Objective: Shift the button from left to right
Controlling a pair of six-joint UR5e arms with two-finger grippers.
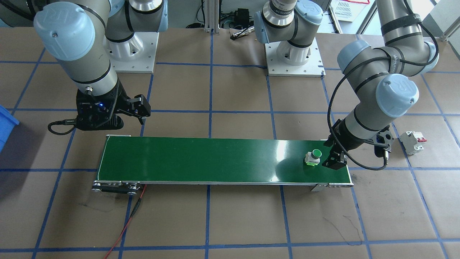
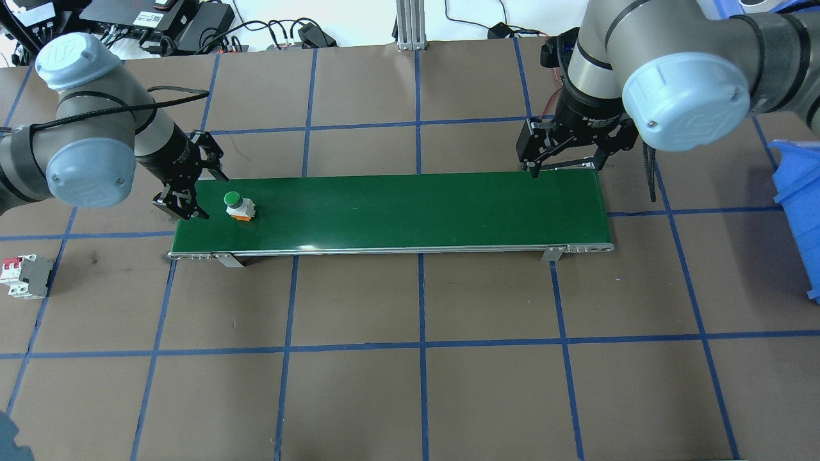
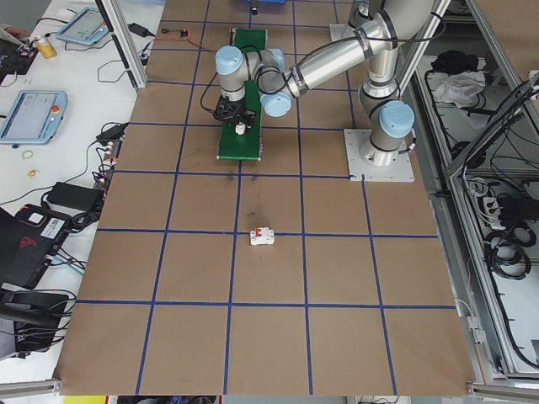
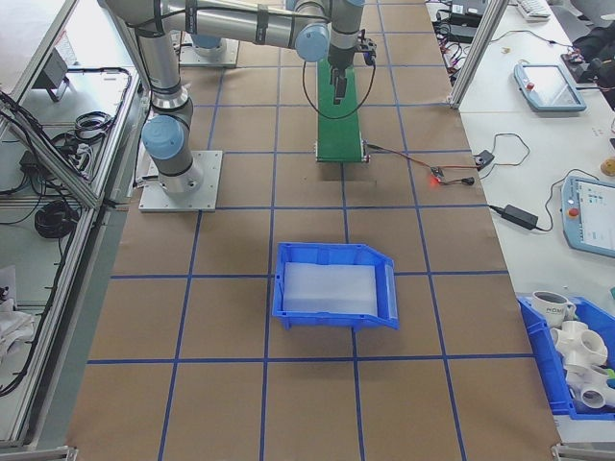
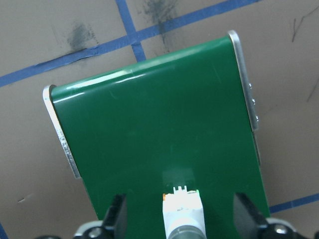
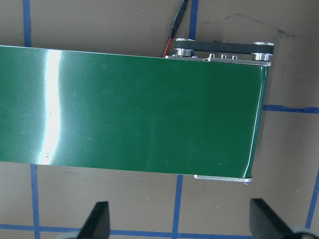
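Note:
The button [image 2: 238,205], a green cap on a whitish body, stands upright on the green conveyor belt [image 2: 410,208] near its left end. My left gripper [image 2: 210,194] hovers just left of the button, open, with its jaws spread across the belt's width. In the left wrist view the button [image 5: 183,213] sits between the two wide-apart fingers [image 5: 117,217] without touching them. In the front view the button [image 1: 313,157] is beside the left gripper [image 1: 331,154]. My right gripper [image 2: 567,165] hangs open over the belt's far edge at the other end, holding nothing.
A white breaker [image 2: 25,276] with red levers lies on the table left of the belt. A blue bin [image 2: 797,211] sits at the right edge. A red wire [image 1: 125,226] runs from the belt's right end toward the operators' side.

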